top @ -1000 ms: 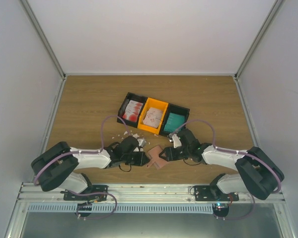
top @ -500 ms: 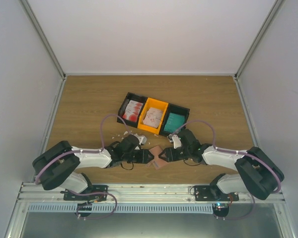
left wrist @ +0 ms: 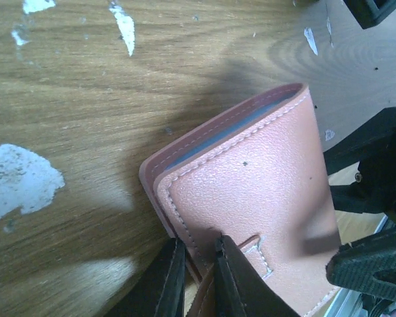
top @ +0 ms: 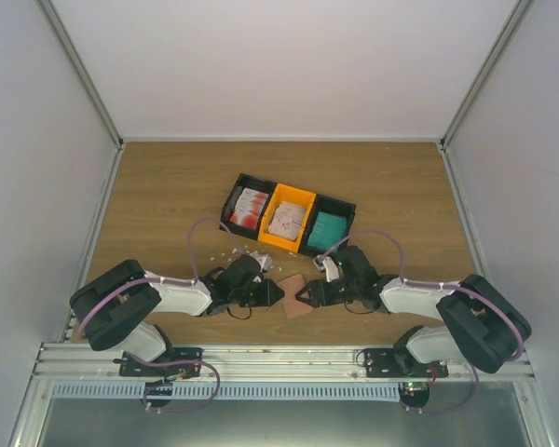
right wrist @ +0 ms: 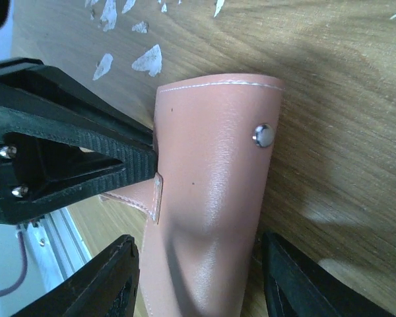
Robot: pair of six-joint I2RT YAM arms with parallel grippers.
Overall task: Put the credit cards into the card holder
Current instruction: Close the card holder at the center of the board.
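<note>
The salmon-pink card holder lies on the wooden table between both grippers, folded, with a snap stud on its top face. My left gripper is shut on the holder's strap tab at its near corner. My right gripper is open and its fingers straddle the holder on both sides. The credit cards sit in the tray: white-and-red ones, white-and-pinkish ones and teal ones.
The black-and-orange three-compartment tray stands just behind the grippers. White scraps lie on the wood near the left gripper, and also show in the left wrist view and the right wrist view.
The holder, folded a second ago, still lies folded. Both grippers have drawn in closer around it.
</note>
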